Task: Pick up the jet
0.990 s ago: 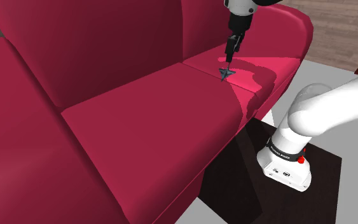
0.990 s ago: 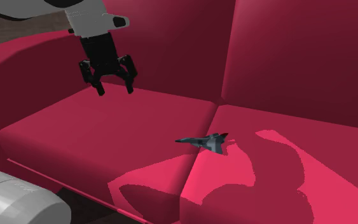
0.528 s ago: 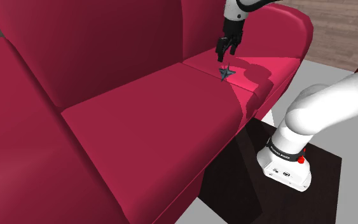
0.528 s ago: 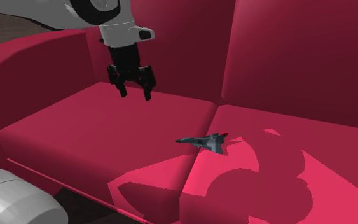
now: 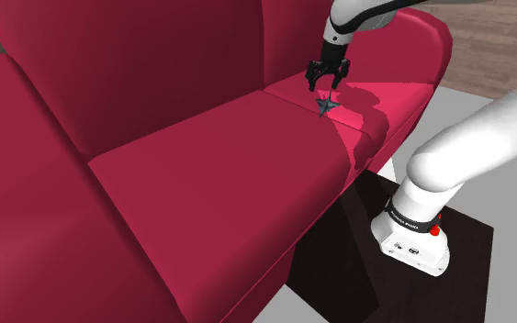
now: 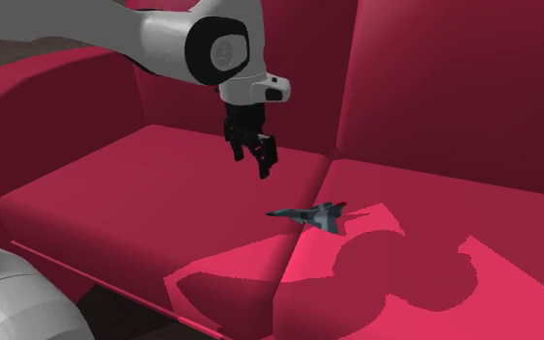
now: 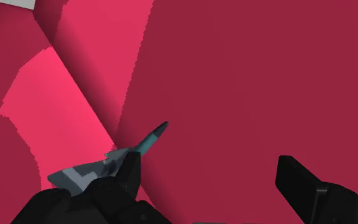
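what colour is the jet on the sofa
Teal and pale grey-blue camouflage with dark patches; the jet shows best in the wrist view.

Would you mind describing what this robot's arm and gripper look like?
The arm is smooth, rounded and white, with a dark grey circular cap on one joint. Near its base a black band carries small white lettering, with a red button beside it. The gripper is all black, with two blocky, angular fingers.
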Tool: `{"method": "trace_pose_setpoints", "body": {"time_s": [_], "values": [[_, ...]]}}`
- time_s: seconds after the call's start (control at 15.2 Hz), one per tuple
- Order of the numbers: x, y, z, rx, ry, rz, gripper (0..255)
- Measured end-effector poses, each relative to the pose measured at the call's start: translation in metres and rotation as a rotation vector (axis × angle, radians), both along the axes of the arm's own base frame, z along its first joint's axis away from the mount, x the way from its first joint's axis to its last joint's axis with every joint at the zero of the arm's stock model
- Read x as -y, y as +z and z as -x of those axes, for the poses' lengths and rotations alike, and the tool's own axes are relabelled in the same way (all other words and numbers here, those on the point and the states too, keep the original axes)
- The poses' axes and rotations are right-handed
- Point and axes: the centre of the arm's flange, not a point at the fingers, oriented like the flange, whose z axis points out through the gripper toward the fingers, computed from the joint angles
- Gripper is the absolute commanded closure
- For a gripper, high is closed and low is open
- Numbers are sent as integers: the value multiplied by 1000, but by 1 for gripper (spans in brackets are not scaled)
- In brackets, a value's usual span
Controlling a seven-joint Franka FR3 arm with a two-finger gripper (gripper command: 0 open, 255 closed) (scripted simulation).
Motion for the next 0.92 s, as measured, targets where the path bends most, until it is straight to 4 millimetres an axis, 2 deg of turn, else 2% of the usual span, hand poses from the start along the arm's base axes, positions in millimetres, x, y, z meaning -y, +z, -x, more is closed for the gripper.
{"method": "trace_pose_setpoints", "body": {"time_s": [0.33,0.66,0.92], "values": [[59,-32,-10,38,-267,-67,0],[116,-72,-4,74,-526,-132,0],[123,-94,0,81,-571,-142,0]]}}
